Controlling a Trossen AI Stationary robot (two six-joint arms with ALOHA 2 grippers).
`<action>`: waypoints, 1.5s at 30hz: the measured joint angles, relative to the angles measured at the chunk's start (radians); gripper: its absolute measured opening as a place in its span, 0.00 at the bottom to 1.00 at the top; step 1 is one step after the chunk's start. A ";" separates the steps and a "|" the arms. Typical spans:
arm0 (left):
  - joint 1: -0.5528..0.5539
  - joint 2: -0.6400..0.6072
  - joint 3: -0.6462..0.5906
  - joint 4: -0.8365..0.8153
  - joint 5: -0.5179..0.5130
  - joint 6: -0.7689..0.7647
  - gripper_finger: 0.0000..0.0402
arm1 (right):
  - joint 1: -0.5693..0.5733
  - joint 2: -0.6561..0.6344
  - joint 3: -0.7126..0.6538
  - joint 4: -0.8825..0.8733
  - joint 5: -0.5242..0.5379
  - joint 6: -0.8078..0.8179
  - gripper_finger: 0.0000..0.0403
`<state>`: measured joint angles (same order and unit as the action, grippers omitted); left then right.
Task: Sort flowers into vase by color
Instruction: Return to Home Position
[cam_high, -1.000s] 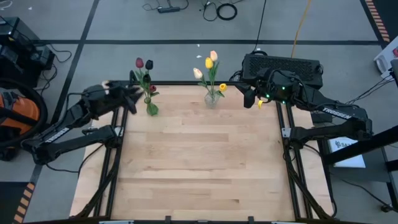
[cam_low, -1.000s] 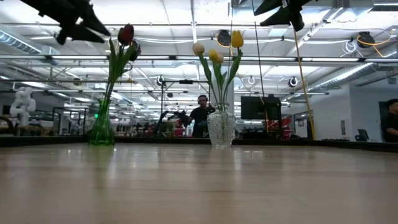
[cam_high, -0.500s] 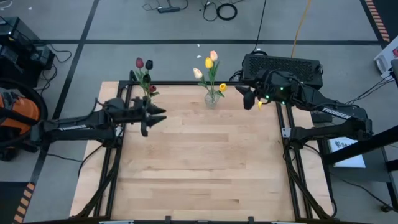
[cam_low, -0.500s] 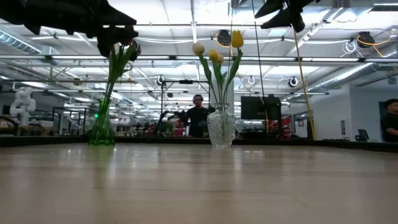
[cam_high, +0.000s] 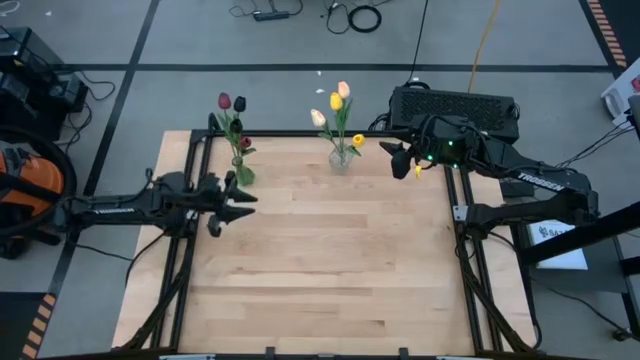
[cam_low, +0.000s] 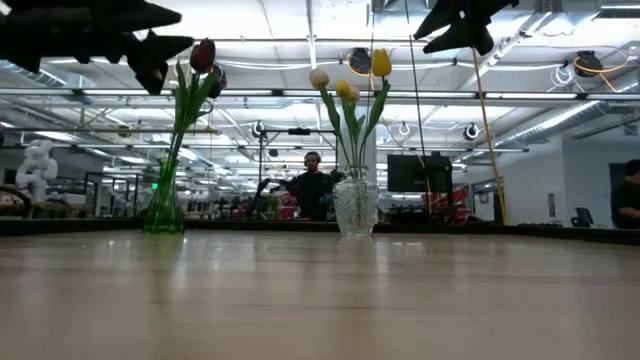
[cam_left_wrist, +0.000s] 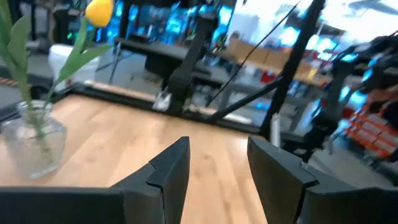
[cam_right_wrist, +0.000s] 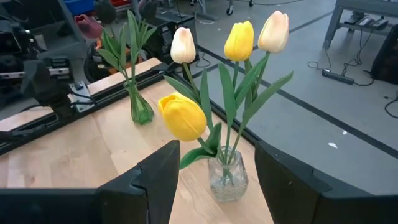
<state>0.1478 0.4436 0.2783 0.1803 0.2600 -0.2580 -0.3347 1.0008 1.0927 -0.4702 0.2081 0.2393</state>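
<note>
1. Flowers (cam_high: 336, 101) stand in two vases at the table's (cam_high: 330, 270) far edge: dark red tulips (cam_high: 224, 101) in a green vase (cam_high: 244, 176) on the left, yellow and cream tulips (cam_right_wrist: 239, 40) in a clear vase (cam_high: 340, 160) near the middle.
2. The left gripper (cam_high: 242, 200) hovers over the table's left side, just on the near side of the green vase, fingers apart.
3. The right gripper (cam_high: 392, 158) hovers just right of the clear vase, fingers apart.
</note>
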 joint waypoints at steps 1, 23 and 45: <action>-0.008 -0.024 -0.021 0.025 0.000 -0.012 0.42 | 0.000 0.000 0.000 0.000 0.000 -0.001 0.50; -0.145 -0.362 -0.271 0.312 -0.023 -0.079 0.42 | 0.000 0.000 0.000 -0.034 0.000 0.006 0.50; -0.114 -0.434 -0.272 -0.136 -0.050 0.058 0.42 | 0.000 0.054 0.000 -0.047 0.000 0.003 0.50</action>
<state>0.0334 0.0096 0.0067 0.0448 0.2098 -0.1998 -0.3347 1.0551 1.0927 -0.5171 0.2085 0.2424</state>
